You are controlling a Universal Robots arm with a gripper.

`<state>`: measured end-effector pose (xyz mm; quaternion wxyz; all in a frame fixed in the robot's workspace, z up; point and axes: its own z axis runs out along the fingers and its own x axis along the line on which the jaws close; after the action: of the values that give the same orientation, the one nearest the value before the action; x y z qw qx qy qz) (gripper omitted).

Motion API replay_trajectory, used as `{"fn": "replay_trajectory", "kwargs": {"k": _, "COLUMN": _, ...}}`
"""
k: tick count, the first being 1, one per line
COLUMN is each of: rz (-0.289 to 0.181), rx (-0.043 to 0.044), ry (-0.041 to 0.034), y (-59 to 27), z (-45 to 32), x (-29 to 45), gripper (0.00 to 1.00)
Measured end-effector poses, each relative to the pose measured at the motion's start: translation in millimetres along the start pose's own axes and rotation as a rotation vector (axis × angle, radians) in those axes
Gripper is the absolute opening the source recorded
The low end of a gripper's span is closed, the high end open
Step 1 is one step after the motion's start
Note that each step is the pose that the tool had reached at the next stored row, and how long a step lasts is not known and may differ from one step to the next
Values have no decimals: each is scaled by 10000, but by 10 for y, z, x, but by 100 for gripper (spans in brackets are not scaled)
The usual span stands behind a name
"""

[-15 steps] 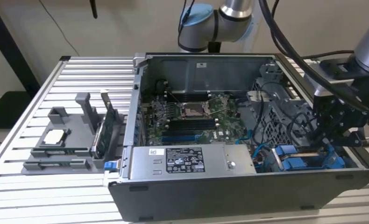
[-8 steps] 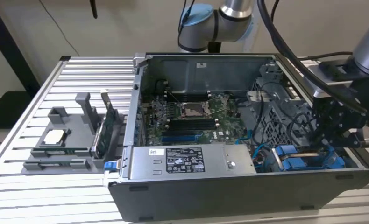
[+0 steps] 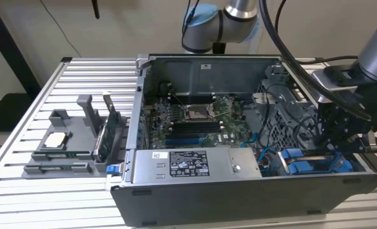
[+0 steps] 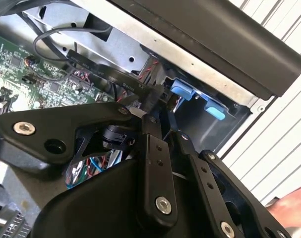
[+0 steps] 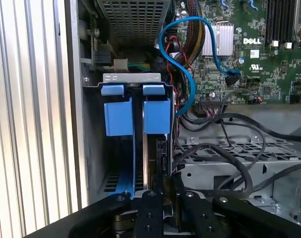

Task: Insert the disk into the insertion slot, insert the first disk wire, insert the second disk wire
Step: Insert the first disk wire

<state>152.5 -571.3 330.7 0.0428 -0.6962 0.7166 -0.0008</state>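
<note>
at the exterior view's right, in a corner of the open case [image 3: 239,202], the insertion slot [image 3: 306,164] holds what looks like the disk [image 5: 159,148] edge-on, its long axis running straight away from the gripper [image 5: 166,187] at its end; whether that is clamped i cannot tell.

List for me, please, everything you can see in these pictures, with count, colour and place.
Computer case: one, dark grey, open, on the table.
Table: one, silver, slatted.
Board: one, green, inside the case.
Power supply box: one, grey, labelled, inside the case's front wall.
Insertion slot: one, dark grey with blue tabs, in the case's corner at the exterior view's right.
Blue cable: one, looping from the board toward the slot.
Parts holder: one, grey, on the table, at the exterior view's left of the case.
Arm: one, silver-grey, above the case.
Pincer: one, black, at the slot.
</note>
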Motion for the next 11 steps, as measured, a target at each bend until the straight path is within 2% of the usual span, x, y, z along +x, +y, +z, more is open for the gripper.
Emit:
{"fn": "replay_trajectory", "kwargs": {"k": 2, "rz": 2, "rx": -2, "ry": -19, "y": 1, "z": 11, "x": 1, "gripper": 21}}
{"fn": "replay_trajectory", "kwargs": {"k": 3, "rz": 2, "rx": -2, "ry": -17, "y": 1, "z": 9, "x": 1, "gripper": 27}}
{"fn": "replay_trajectory", "kwargs": {"k": 4, "rz": 2, "rx": -3, "ry": -19, "y": 0, "z": 2, "x": 1, "gripper": 27}}
{"fn": "replay_trajectory", "kwargs": {"k": 11, "rz": 1, "rx": -7, "ry": -12, "y": -8, "z": -129, "x": -7, "gripper": 27}}
